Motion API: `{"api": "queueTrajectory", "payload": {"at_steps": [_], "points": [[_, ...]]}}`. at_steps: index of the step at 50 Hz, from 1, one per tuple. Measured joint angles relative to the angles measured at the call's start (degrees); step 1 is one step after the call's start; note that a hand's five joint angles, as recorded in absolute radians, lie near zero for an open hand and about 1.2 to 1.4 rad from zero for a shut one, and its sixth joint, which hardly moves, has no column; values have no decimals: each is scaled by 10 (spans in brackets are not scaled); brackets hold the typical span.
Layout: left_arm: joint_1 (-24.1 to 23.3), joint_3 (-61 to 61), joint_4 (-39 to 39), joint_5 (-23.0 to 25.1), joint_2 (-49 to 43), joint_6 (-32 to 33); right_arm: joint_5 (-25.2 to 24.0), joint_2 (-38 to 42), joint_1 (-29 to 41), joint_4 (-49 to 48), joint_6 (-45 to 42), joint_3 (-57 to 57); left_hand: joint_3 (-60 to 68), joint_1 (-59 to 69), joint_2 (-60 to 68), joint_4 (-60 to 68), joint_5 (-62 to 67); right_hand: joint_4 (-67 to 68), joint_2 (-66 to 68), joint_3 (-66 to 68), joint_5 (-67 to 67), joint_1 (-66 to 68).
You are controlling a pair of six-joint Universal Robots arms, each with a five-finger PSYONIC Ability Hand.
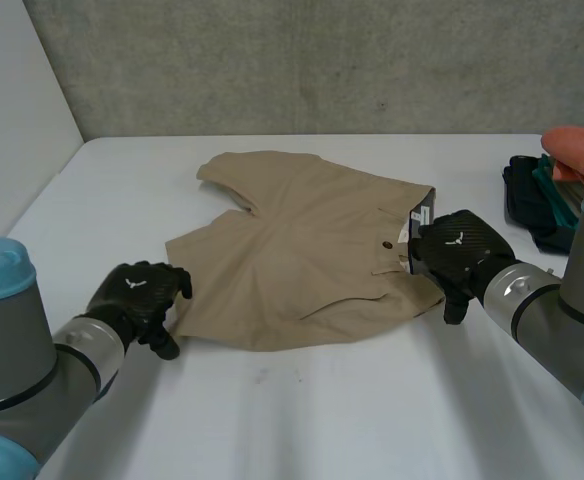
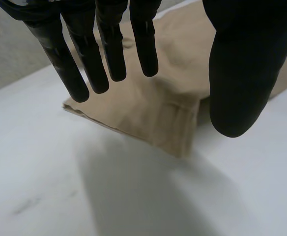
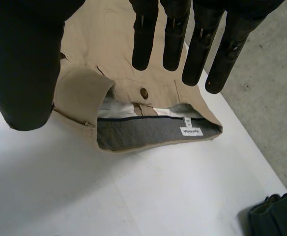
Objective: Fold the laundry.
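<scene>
Khaki shorts point(image 1: 302, 250) lie spread mid-frame with no fold made yet, I judge, my left hand point(image 1: 137, 296) at lower left and right hand point(image 1: 459, 250) at right both splayed, holding nothing.

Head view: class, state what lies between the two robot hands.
The tan shorts lie between the left robot hand and right robot hand, as the head view shows.

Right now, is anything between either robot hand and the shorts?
Nothing visible. The left robot hand hangs open at the shorts' leg hem, the right robot hand open over the waistband. The clothes pile lies apart, beyond the right one.
</scene>
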Motion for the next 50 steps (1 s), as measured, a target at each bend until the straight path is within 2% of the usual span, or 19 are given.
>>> {"api": "queueTrajectory", "payload": {"at_steps": [4,6,7,8,10,13,14,21,26,28,30,31,32,41,42,45,47,50], "points": [[-1,11,0,9,-24,-2,3,1,12,0,-28,-2,12,14,15,15,19,0,0,0,0,0],[-3,21,1,12,-44,-1,5,4,24,0,-51,-4,113,121,117,115,118,0,0,0,0,0],[-4,25,2,13,-52,-1,5,7,29,0,-62,-6,113,121,117,115,118,0,0,0,0,0],[-4,27,3,13,-55,0,5,8,31,0,-65,-6,179,190,183,187,188,0,0,0,0,0],[-6,36,6,12,-69,2,3,16,39,0,-84,-10,259,245,264,267,266,0,0,0,0,0],[-5,48,13,11,-83,4,2,38,45,-3,-103,-19,307,281,318,316,313,0,0,0,0,0],[-5,50,15,10,-85,4,2,46,46,-4,-107,-23,377,331,384,388,384,0,0,0,0,0],[2,64,28,9,-88,7,-1,107,45,-16,-113,-57,381,339,389,393,386,5,5,6,6,3],[4,67,30,9,-85,7,-3,143,44,-20,-105,-81,381,339,389,393,386,139,142,141,130,123],[4,67,30,9,-83,7,-3,150,45,-20,-97,-88,382,341,389,393,386,313,317,320,295,257],[3,66,28,8,-79,7,-2,152,45,-20,-85,-91,383,341,390,393,386,313,317,320,295,257],[3,65,27,8,-77,7,-2,151,45,-19,-78,-92,383,341,390,393,386,313,317,320,295,257],[3,63,25,8,-72,8,-2,146,44,-18,-63,-92,383,341,390,393,386,417,410,416,396,327],[-2,39,-10,9,-16,28,-1,77,37,19,-13,-60,383,341,390,393,386,421,410,418,404,327],[-5,19,-47,10,25,58,-1,63,35,30,-11,-52,383,341,390,393,386,421,410,418,405,327],[-8,-8,-103,11,71,104,-1,-9,5,127,-43,-3,383,341,390,393,386,421,410,418,405,327],[-8,-10,-109,11,75,108,0,-12,3,133,-47,0,383,341,390,393,386,421,410,418,405,327],[-27,-49,-209,13,126,171,5,-50,-31,228,-115,36,383,341,390,393,386,421,410,418,405,327]]}}
